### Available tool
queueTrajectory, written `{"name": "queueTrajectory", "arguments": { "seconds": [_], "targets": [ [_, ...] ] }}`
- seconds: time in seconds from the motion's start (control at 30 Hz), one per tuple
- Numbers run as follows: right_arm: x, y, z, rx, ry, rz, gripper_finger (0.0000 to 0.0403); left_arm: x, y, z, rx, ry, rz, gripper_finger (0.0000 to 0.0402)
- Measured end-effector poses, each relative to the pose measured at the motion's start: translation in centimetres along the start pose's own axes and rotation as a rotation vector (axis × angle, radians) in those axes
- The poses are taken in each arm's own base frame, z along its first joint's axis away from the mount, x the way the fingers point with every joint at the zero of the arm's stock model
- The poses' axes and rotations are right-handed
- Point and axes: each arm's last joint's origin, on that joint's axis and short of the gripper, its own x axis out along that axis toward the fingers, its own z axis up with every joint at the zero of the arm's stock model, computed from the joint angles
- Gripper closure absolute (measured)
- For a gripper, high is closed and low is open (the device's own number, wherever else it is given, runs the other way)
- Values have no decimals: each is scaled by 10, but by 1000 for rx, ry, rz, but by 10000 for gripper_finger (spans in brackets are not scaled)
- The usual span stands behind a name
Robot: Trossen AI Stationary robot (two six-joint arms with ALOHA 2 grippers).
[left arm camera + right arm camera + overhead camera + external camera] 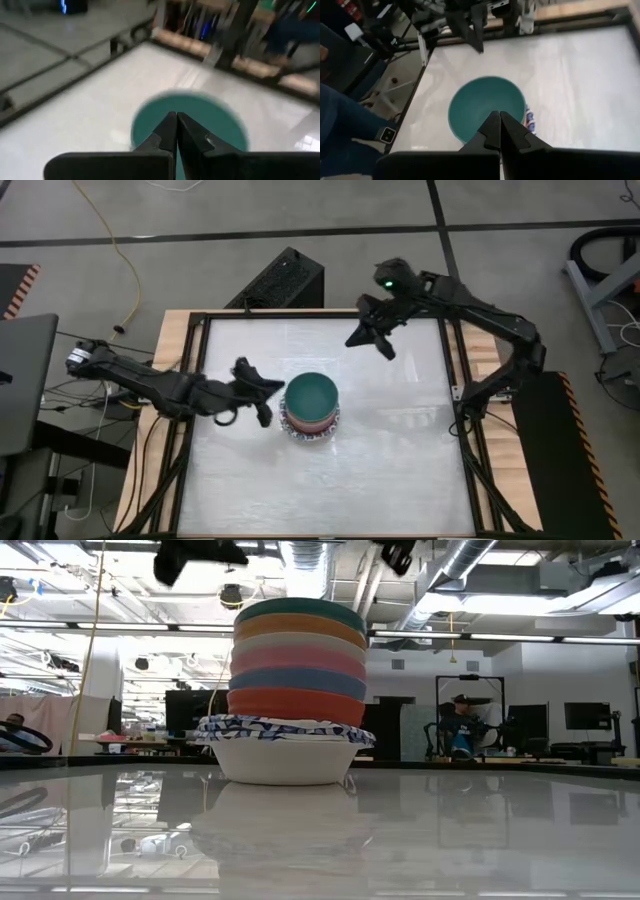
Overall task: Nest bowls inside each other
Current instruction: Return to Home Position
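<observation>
Bowls [297, 690] nested in one stack, green bowl [311, 397] on top, just beyond the left gripper's [176, 120] pressed-together fingers; right gripper's [497, 117] fingers, also together, hang farther off.

High cam: straight down, whole table [400, 480]. Low cam: tabletop level, close on stack [290, 690], facing room [540, 670]. L & R wrist cams: angled down, both on stack's green bowl [220, 125].

The left arm [150, 385] stretches level over the desk's [400, 480] left edge, left tool [176, 116] pinched closed near the middle; the right arm [500, 325] folds at the far right corner, right tool [499, 115] likewise closed, raised, tilted down
</observation>
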Motion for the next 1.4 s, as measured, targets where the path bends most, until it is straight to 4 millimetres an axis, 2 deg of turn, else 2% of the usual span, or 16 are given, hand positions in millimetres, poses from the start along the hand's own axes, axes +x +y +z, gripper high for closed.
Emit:
{"name": "queueTrajectory", "arguments": {
  "seconds": [0.13,0.27,0.33,0.47,0.57,0.63,0.8,1.07,1.2,1.33,1.4],
  "targets": [
    [-29,20,2,-70,-56,-28,390,-27,14,32,-26,-165,-74,401],
    [-55,42,-7,-155,-138,-15,390,-56,34,59,-83,-323,-149,401],
    [-56,50,-18,-150,-176,-2,390,-68,43,67,-105,-371,-175,401],
    [-37,59,-47,-122,-296,64,390,-82,53,73,-119,-410,-240,401],
    [-23,61,-73,-57,-347,73,390,-85,56,73,-112,-414,-250,401],
    [-23,63,-90,14,-359,52,390,-84,57,73,-107,-408,-252,401],
    [-42,77,-120,82,-428,-32,390,-78,62,69,-111,-348,-247,401],
    [-88,104,-149,28,-600,-115,390,-77,77,70,-130,-303,-340,401],
    [-114,117,-159,12,-696,-128,390,-72,87,65,-167,-206,-361,401],
    [-120,118,-170,139,-704,-170,390,-67,95,59,-196,-149,-283,401],
    [-122,119,-174,165,-704,-188,390,-67,98,60,-275,-167,-204,401]
  ]
}}
